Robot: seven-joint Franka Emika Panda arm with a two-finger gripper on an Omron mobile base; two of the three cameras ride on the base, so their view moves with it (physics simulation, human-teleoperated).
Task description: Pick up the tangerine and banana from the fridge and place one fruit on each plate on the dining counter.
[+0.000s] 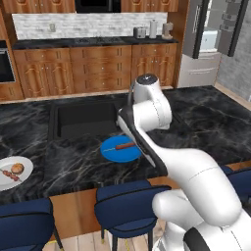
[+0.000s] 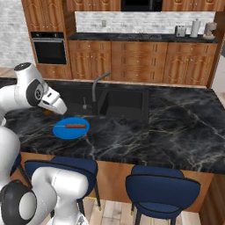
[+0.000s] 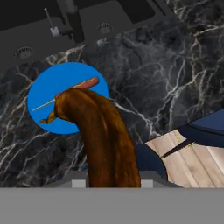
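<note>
On the black marble counter, a white plate carrying the tangerine is seen at far left, then the blue plate before the inset sink. Wooden cabinets line the back wall; the fridge stands open at right. The banana is pinched in the tool above the counter.

Dark brown curved banana held above the blue plate; tangerine on the white plate.

left base: behind arm, faces counter | right base: farther right, same counter, shares blue plate | hand: close above plate, looking down
</note>
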